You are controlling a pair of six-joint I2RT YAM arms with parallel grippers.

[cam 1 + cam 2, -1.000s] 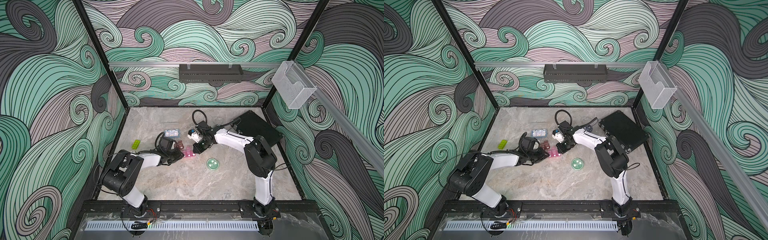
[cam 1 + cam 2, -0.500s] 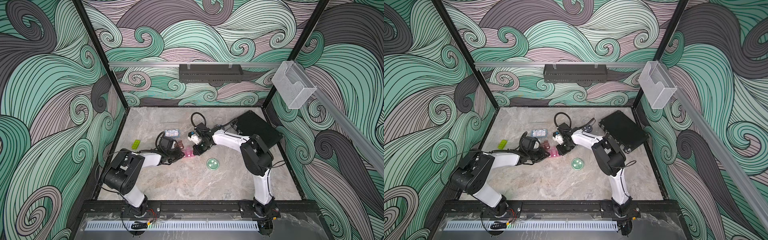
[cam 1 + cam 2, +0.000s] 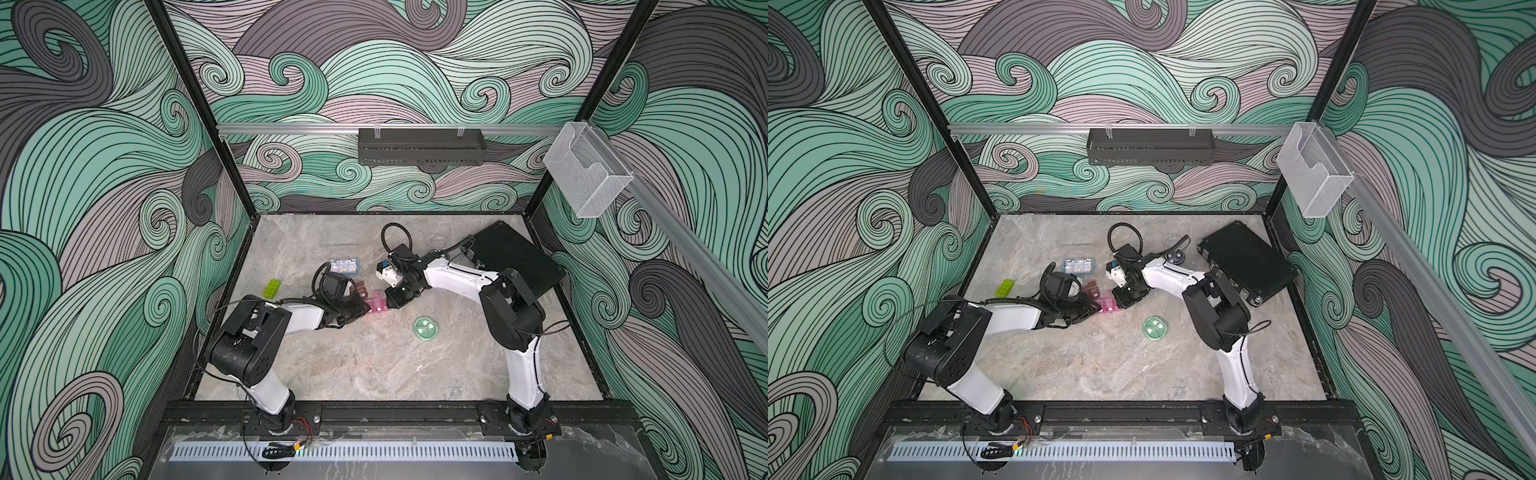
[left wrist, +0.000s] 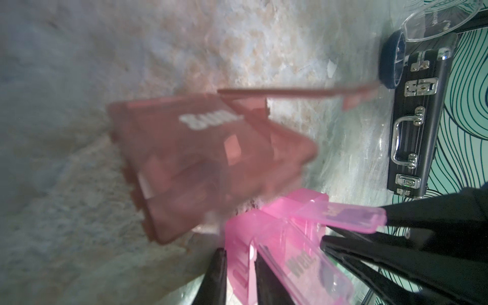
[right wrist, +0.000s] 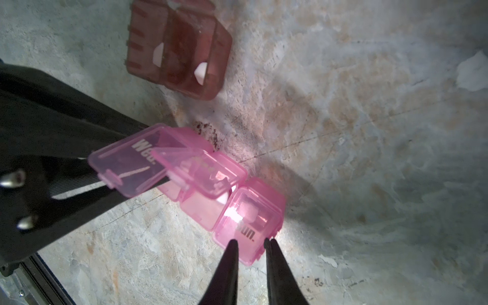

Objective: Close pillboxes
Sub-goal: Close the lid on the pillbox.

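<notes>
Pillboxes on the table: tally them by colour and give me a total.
Pale blue pillbox: 1
Brown pillbox: 1
Pink pillbox: 1
Green pillbox: 1
Dark blue pillbox: 1
Total: 5

Swirl-patterned walls point(image 3: 395, 75); grey marbled floor point(image 3: 374, 365); black corner posts point(image 3: 195, 95).
</notes>
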